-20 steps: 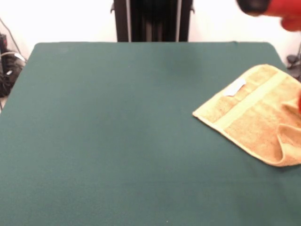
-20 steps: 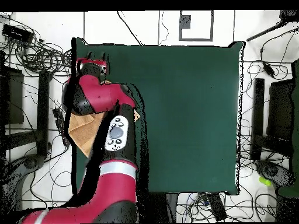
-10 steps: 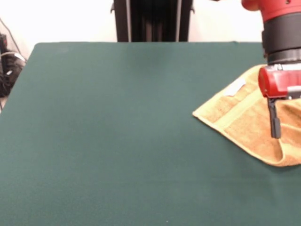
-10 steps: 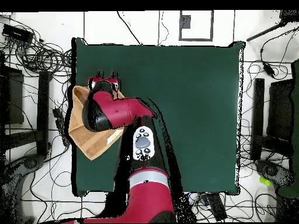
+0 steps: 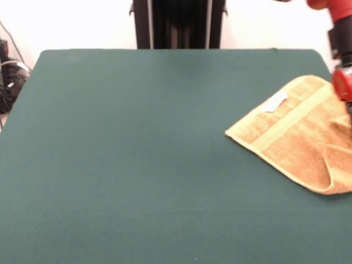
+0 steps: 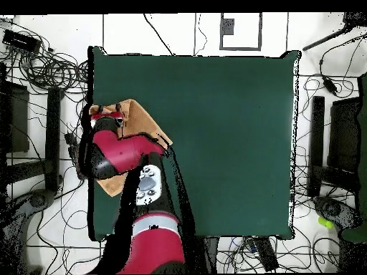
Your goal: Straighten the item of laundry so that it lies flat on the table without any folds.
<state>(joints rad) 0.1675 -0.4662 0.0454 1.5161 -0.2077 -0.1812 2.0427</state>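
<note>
In the front view the towel [image 5: 297, 132] runs off the right edge, so its right part and far corners are cut away, and how far the raised fold along its lower right side goes cannot be told. The arm [image 5: 342, 49] shows there only as a red and black strip at the right edge; its gripper falls partly outside the picture. In the overhead view the arm [image 6: 118, 154] covers most of the towel [image 6: 140, 122], leaving only an upper corner and a lower sliver bare. The gripper [image 6: 106, 114] is too small and blurred to tell how its tips stand. The white tag [image 5: 274, 102] is too small to read.
</note>
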